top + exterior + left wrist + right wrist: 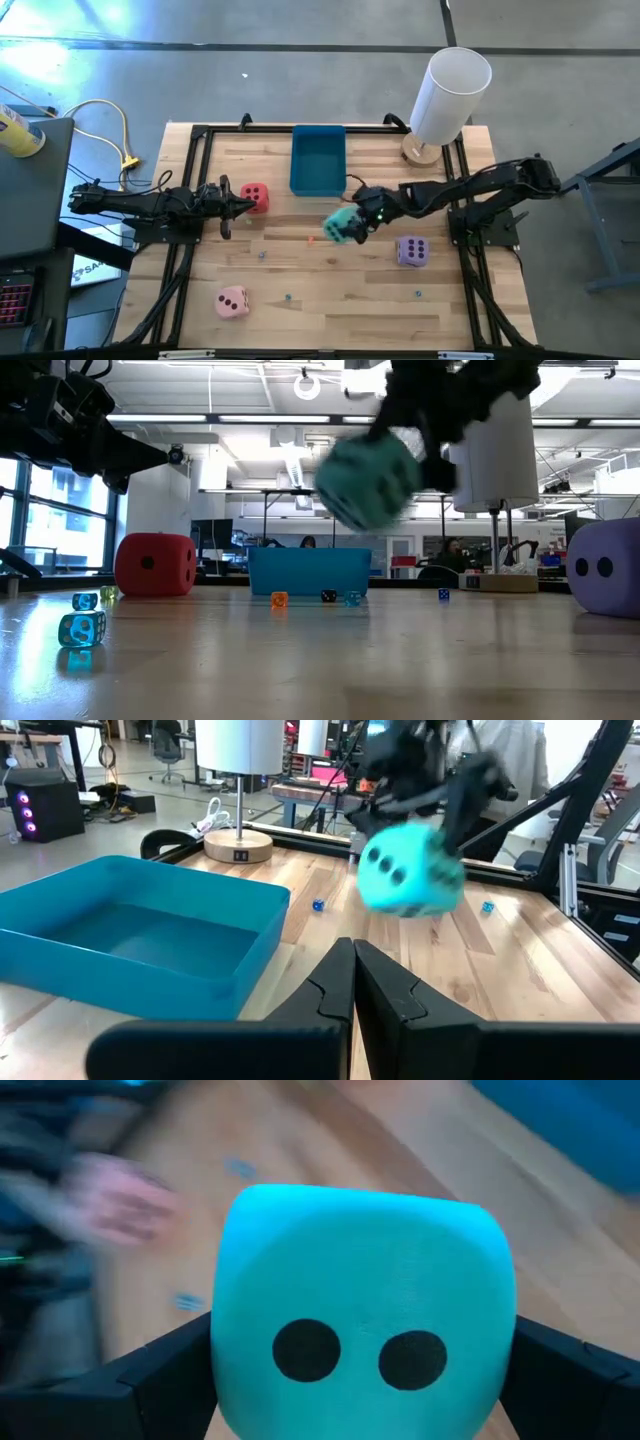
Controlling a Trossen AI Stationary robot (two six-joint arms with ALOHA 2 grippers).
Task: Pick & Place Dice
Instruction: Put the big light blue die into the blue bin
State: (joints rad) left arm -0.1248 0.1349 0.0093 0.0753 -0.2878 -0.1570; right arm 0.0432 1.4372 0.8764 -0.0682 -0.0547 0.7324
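While the right gripper (358, 222), fingers spread wide, clamps the teal die (343, 225) above the table near frame centre, the left gripper (243, 203) rests closed, empty; no legible writing.

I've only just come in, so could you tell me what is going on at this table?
The right gripper holds the teal die between its jaws, lifted clear of the table just in front of the blue tray. The left gripper waits shut beside the red die. The lilac die and pink die still lie on the wood.
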